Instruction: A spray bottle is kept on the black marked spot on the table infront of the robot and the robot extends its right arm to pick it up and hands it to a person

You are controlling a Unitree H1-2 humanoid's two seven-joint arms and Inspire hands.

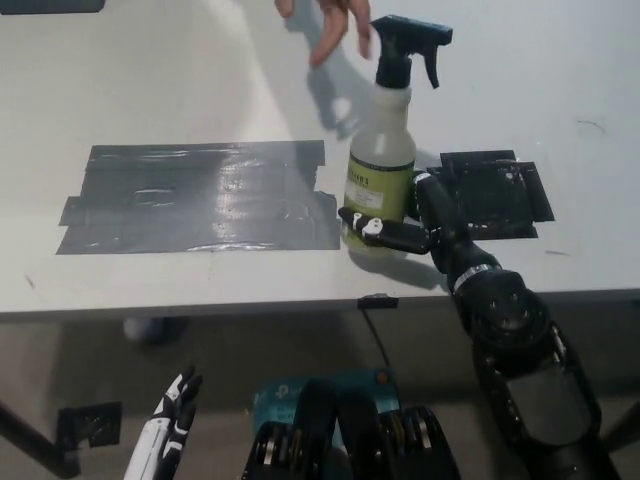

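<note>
The spray bottle (385, 150), pale with a yellow-green label and a black trigger head, stands upright in my black right hand (405, 222), which is shut around its base. The hand holds it above the table between the two tape patches, left of the small black marked spot (497, 192). A person's hand (328, 22) reaches in from the top edge, its fingers just left of the bottle's trigger head and apart from it. My white left hand (170, 418) hangs low at the lower left, below the table edge, fingers apart and holding nothing.
A large patch of dark grey tape (195, 195) covers the table's left middle. The white table (200, 80) ends at its front edge along the lower third of the picture. A blue box (320, 390) lies on the floor below.
</note>
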